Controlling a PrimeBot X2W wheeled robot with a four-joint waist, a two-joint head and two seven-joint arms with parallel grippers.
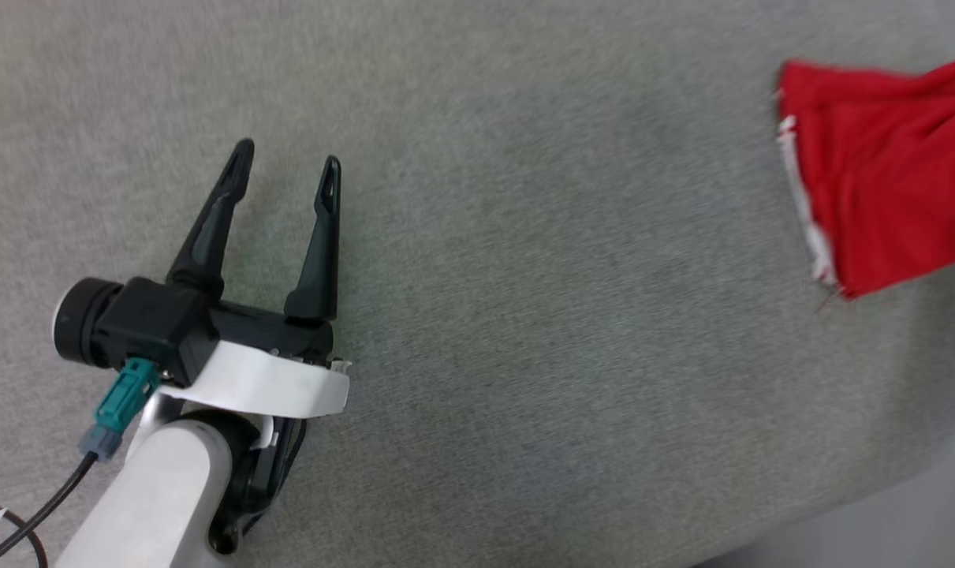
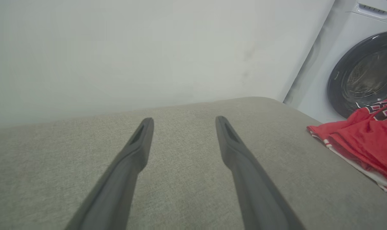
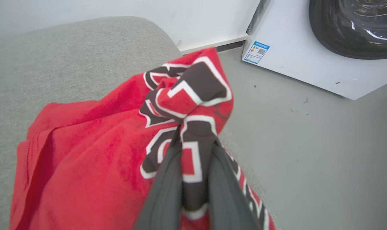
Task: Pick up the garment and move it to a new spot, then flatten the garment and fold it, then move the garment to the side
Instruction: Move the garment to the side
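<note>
The right fingers are shown closed almost together on a bunched fold of the garment. The pinched cloth bears black, white-outlined lettering and rises in a knot above the fingertips. The rest of the red garment is draped down and to the left of that view onto the grey upholstered surface, and striped trim is visible along its lower right edge. Beyond it, a grey floor and a white washing machine with a dark round door are seen. The left fingers are held wide apart and empty above bare grey upholstery, well apart from the garment. In the head view the garment is seen at the right edge of the picture, resting on the surface, with a white-trimmed edge turned toward the left fingers. A pale wall is seen behind the surface in the left wrist view.
</note>
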